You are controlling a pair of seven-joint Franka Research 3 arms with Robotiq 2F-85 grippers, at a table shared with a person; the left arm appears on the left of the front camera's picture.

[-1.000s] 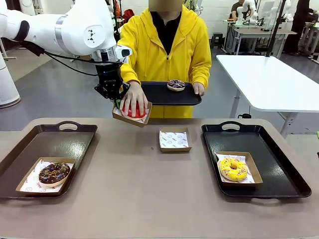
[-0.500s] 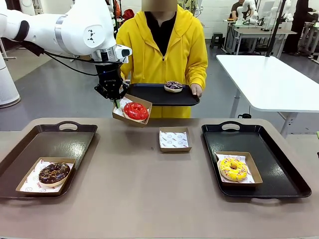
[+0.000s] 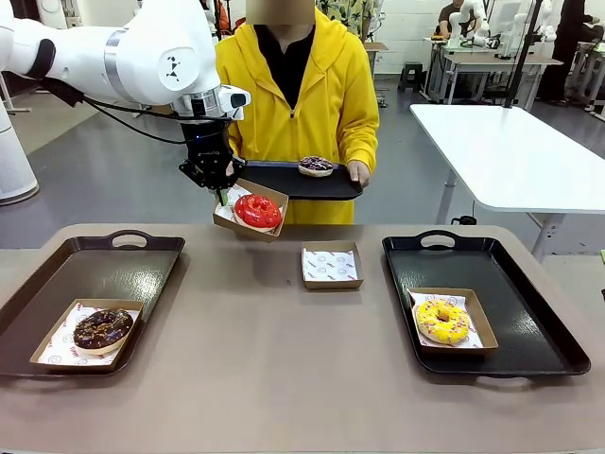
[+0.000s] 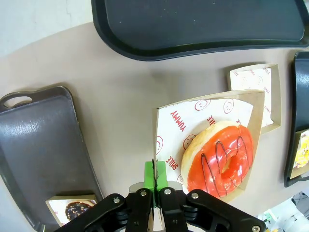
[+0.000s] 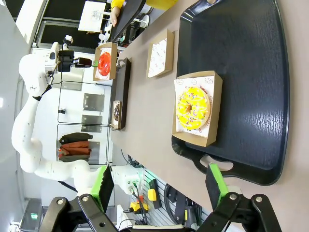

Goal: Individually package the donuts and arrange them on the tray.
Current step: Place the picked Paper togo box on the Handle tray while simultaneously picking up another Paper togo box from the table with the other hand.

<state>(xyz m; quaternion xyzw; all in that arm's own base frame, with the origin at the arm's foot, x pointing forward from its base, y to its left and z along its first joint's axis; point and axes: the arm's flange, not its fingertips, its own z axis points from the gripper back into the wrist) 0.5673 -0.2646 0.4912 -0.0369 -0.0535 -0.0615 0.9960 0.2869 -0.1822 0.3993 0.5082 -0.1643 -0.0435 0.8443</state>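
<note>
My left gripper (image 3: 222, 195) (image 4: 155, 177) is shut on the edge of a paper-lined cardboard box (image 3: 230, 218) (image 4: 207, 111), held in the air over the table's far edge. The glossy red donut (image 3: 255, 210) (image 4: 223, 158) lies in that box. The person holds a black tray (image 3: 274, 177) carrying the purple-and-white donut (image 3: 315, 166). The chocolate donut (image 3: 102, 328) sits boxed on the left tray (image 3: 85, 260). The yellow donut (image 3: 442, 322) (image 5: 193, 108) sits boxed on the right tray (image 3: 529, 312) (image 5: 241, 58). My right gripper (image 5: 159, 181) hangs open off to the right of that tray.
An empty lined box (image 3: 331, 265) (image 4: 260, 89) rests at the table's middle, near the far edge. The person stands close behind the table, with the hand-held tray (image 4: 203, 24) just beyond my left gripper. A white table (image 3: 510, 151) stands at the back right.
The person's hand has lifted off the red donut and gone back to the hand-held tray, which shifted slightly left. My left gripper and its box have stayed put.
</note>
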